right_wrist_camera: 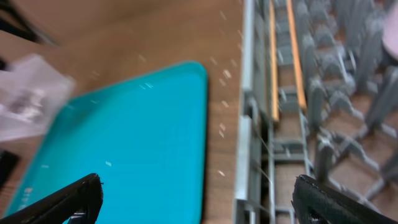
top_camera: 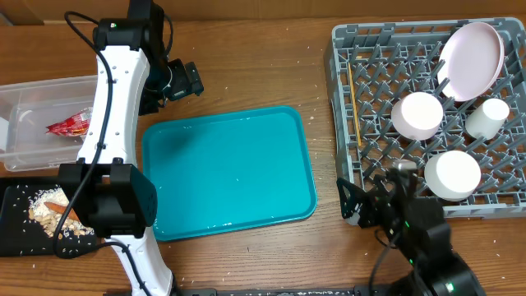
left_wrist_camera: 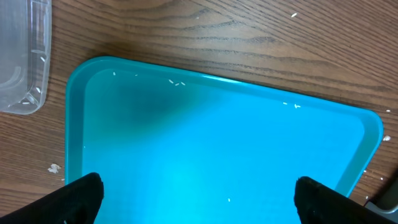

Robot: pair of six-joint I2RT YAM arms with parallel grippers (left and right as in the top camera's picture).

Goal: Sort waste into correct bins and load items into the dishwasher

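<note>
Chopsticks (right_wrist_camera: 274,68) in dish rack (right_wrist_camera: 247,118) ahead of right gripper (right_wrist_camera: 196,190), released | left gripper (left_wrist_camera: 199,193) released over teal tray (left_wrist_camera: 217,124)

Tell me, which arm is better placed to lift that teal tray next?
Probably left. The left claw, open, hangs over the teal tray, near the corner beside the clear tub. The right claw, also open, sits off the tray's edge, beside the grey rack.
</note>
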